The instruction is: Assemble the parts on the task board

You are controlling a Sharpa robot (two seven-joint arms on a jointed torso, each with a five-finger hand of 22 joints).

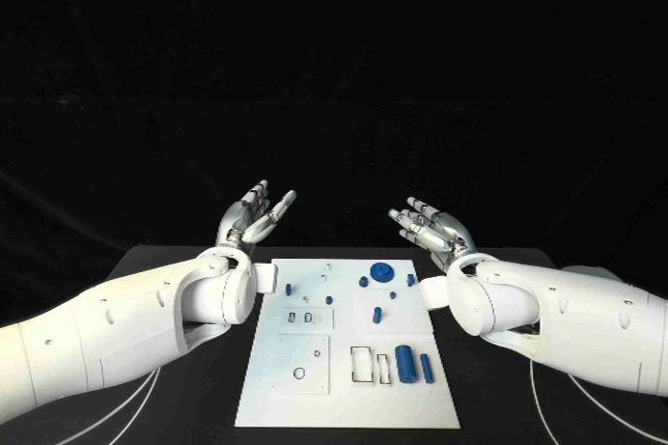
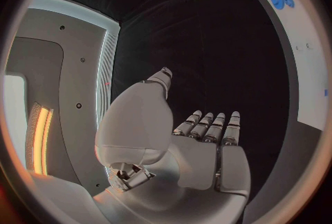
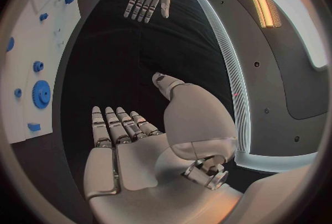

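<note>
I am holding my left hand (image 1: 256, 213) raised past the far end of the task board (image 1: 351, 406), fingers apart and pointing forward and somewhat down, palm turned toward the middle; nothing is lying in it. The left wrist view is showing the same hand (image 2: 201, 152) with its fingers (image 2: 216, 127) lying side by side, straight, and the thumb standing off to one side, no part touching it.

I am holding my right hand (image 1: 431, 228) at about the same height on the other side, also beyond the board's far end, fingers spread and empty. In the right wrist view this hand (image 3: 131, 152) is lying flat and unclenched, its fingers (image 3: 118, 127) extended. The two hands are facing each other, well apart, neither touching the board.

The task board is lying flat in the middle of the black table (image 1: 167, 421) between my forearms. The parts are resting on it: a large blue gear (image 1: 380, 269) near the far end, with small blue pieces just beside it; a blue peg (image 1: 375, 316) around the middle; two blue cylinders (image 1: 406, 363) lying side by side near the right edge, closer to me. A small round hole is showing in a square plate (image 1: 301, 365) at the left near side. The gear (image 3: 41, 94) is also showing at the rim of the right wrist view.
</note>
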